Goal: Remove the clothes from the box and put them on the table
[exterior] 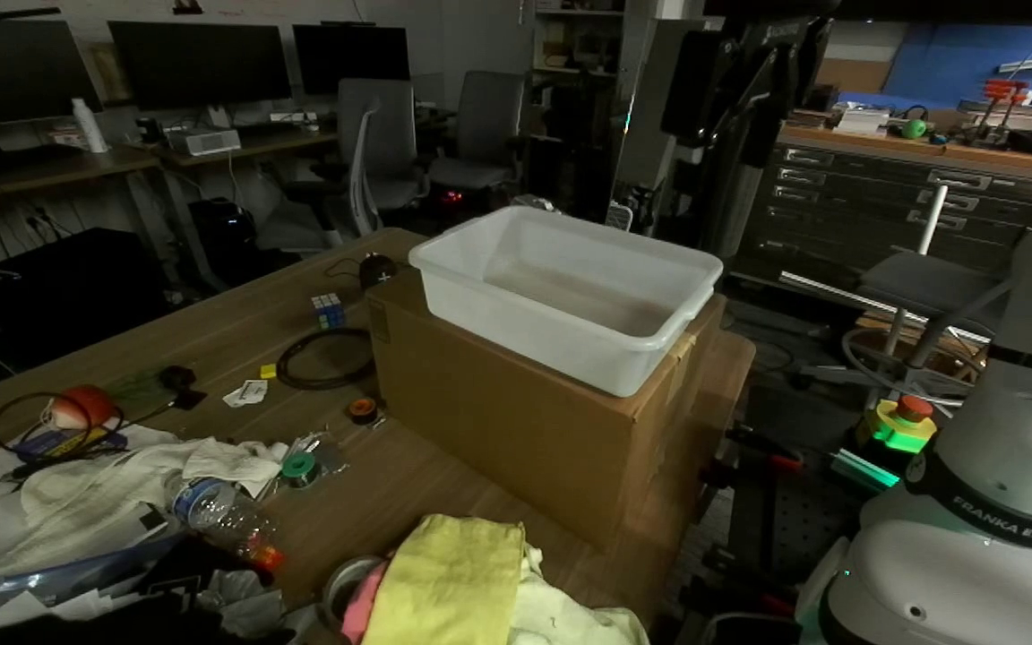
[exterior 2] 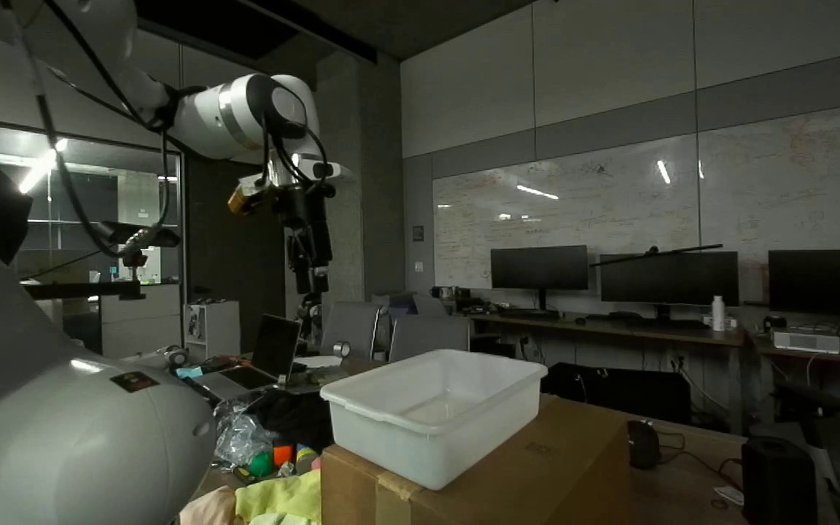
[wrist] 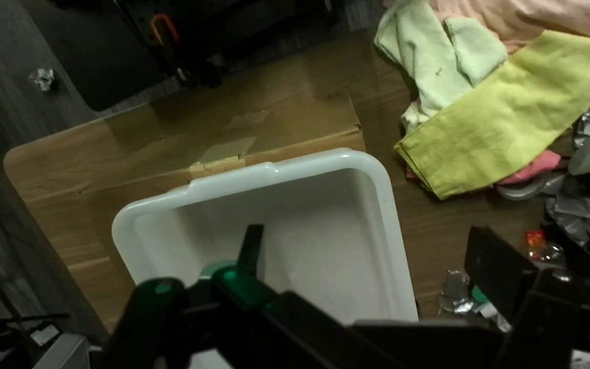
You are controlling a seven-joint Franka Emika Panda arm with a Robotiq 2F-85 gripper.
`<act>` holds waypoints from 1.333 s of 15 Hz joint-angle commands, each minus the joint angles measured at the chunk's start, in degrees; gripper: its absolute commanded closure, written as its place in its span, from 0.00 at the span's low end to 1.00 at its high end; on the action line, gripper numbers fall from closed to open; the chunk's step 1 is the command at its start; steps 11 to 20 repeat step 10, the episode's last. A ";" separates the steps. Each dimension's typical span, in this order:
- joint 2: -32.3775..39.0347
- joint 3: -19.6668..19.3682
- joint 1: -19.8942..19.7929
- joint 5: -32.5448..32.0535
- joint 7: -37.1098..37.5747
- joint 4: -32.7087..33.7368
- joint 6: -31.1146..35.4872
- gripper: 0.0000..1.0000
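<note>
In both exterior views your white plastic tub (exterior: 525,327) is looking empty, in wrist view yellow cloth (wrist: 510,113) and pale-green cloth (wrist: 428,61) are lying on the wooden table (wrist: 51,174), your gripper (wrist: 366,238) is hanging wide-spread, gripping nothing, unloading probably finished.

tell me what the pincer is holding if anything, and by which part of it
Nothing is held: in the wrist view the pincer stands wide open, with no cloth in its grip. The cloths lie on the table.
</note>
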 commanded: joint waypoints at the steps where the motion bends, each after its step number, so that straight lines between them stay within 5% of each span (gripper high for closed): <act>1: -8.28 -0.83 -0.76 1.19 -4.45 -7.45 9.38 0.00; 6: -11.02 -1.84 -1.14 2.72 -9.19 -11.36 14.04 0.00; 7: -9.40 0.33 -2.23 2.37 -7.17 -9.72 11.58 0.00; 20: -10.02 0.00 -2.38 2.67 -8.53 -10.74 12.54 0.00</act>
